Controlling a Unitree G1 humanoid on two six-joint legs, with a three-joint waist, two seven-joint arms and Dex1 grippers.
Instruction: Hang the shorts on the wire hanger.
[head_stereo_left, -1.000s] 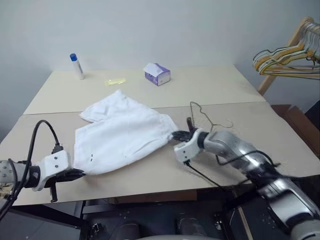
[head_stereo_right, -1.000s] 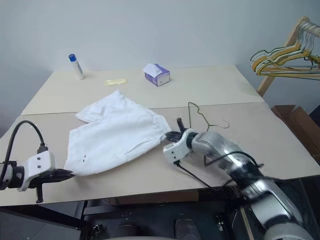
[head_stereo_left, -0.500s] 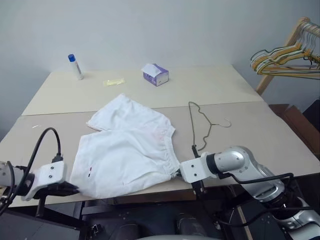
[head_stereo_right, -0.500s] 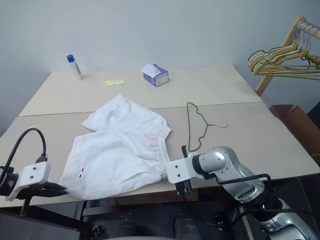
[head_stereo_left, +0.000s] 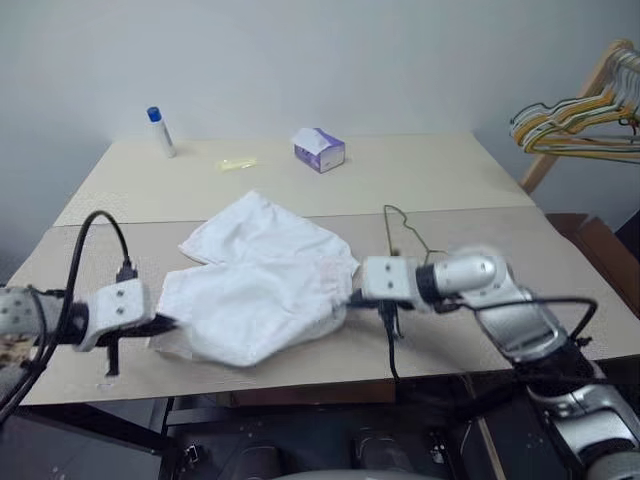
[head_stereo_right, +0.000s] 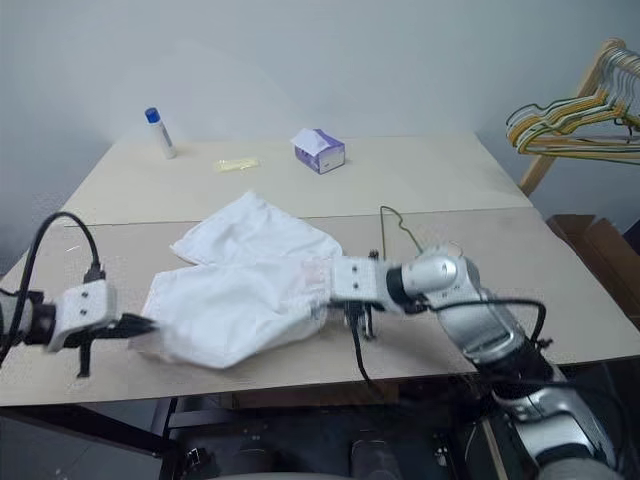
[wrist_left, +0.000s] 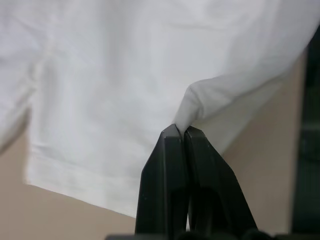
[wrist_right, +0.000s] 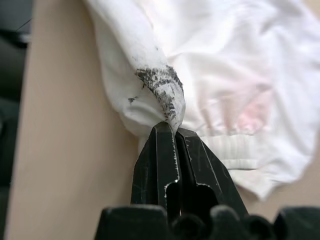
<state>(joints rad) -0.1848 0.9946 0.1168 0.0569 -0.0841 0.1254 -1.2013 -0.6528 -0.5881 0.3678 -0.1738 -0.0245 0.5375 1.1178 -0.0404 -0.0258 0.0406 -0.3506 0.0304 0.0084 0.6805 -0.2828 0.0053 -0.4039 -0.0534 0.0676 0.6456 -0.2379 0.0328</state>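
The shorts lay spread across the near half of the table, and because each gripper pinched only a small fold of white cloth, a hard or uneven pull would probably have let the fabric slip free and bunch up again. The left gripper was clamped on a hem corner at the near left, the right gripper on the waistband at the right. The wire hanger lay flat just right of the waistband, so the cloth or the right arm could have dragged it out of reach.
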